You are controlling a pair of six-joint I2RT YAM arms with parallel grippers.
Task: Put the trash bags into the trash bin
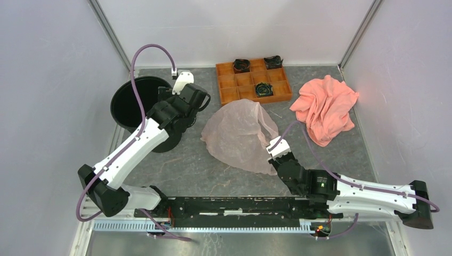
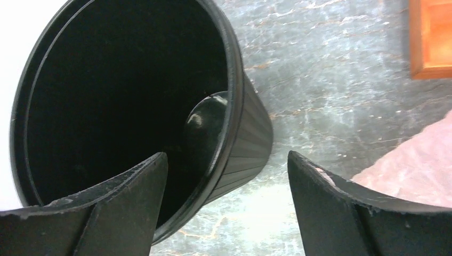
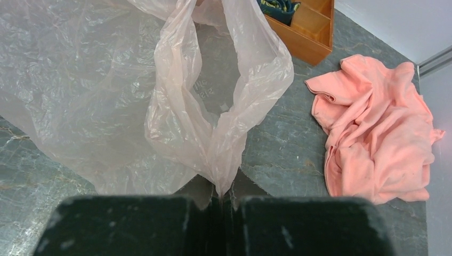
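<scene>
Right gripper [image 3: 219, 194] was clamped tight on a bunched edge of the trash bag [image 1: 240, 136]. The bag lay spread on the table [image 1: 202, 170] off to the right of the trash bin [image 1: 114, 106], not in it yet. I'd guess it pinched the edge so the thin film could be dragged binward. Left gripper [image 2: 226, 157] hung with jaws wide apart over the bin's right rim, holding nothing, probably there to steady the bin.

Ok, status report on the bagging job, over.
Left claw open by the trash bin. Right claw shut on trash bag edge, bag spread on table. Cloth and tray off the path.
</scene>
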